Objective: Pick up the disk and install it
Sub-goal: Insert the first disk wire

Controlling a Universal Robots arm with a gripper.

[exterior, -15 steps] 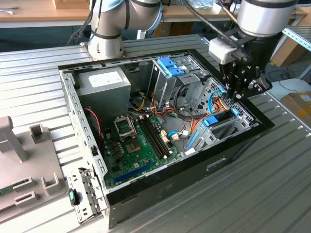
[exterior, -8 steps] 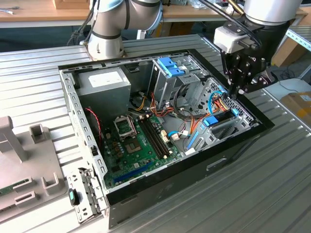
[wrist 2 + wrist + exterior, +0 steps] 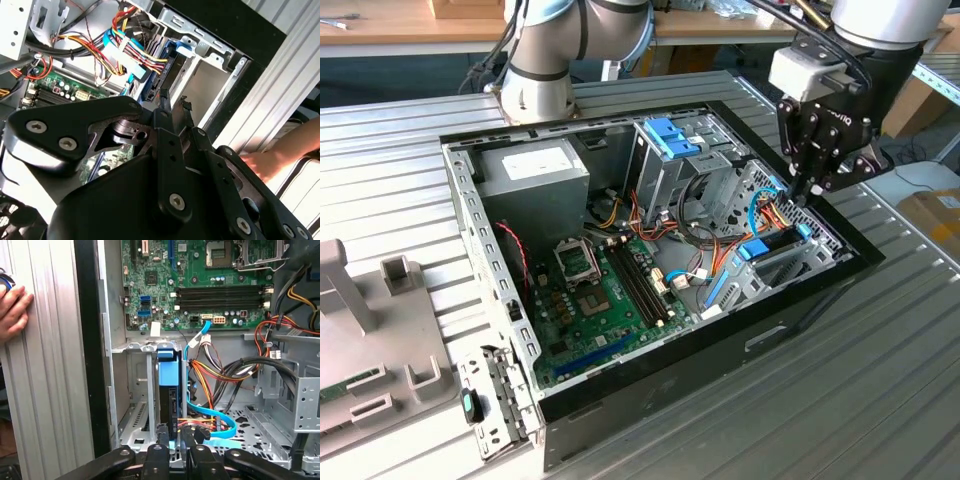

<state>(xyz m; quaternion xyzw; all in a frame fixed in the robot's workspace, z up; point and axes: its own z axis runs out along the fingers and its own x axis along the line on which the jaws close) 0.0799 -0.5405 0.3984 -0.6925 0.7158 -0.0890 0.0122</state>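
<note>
The disk [image 3: 770, 245], a dark drive in a bright blue carrier, stands on edge in the silver bay at the exterior view's right side of the open computer case [image 3: 470, 230]. My gripper [image 3: 800, 200] hangs over the bay's far end. In the first wrist view the two fingers [image 3: 162, 437] sit on either side of the disk's [image 3: 167, 375] near end, the gripper [image 3: 175, 435] part open. In the second wrist view the gripper [image 3: 173, 99] points at the blue carrier [image 3: 170, 55] in its slot.
Bundled orange, red and blue cables [image 3: 220, 370] crowd beside the bay. A silver drive cage with a blue latch [image 3: 672, 140], the green motherboard [image 3: 600, 290] and the power supply [image 3: 535, 170] lie inside the case. A person's hand [image 3: 12, 310] rests on the ribbed table. Grey fixtures [image 3: 380, 330] stand at the exterior view's left.
</note>
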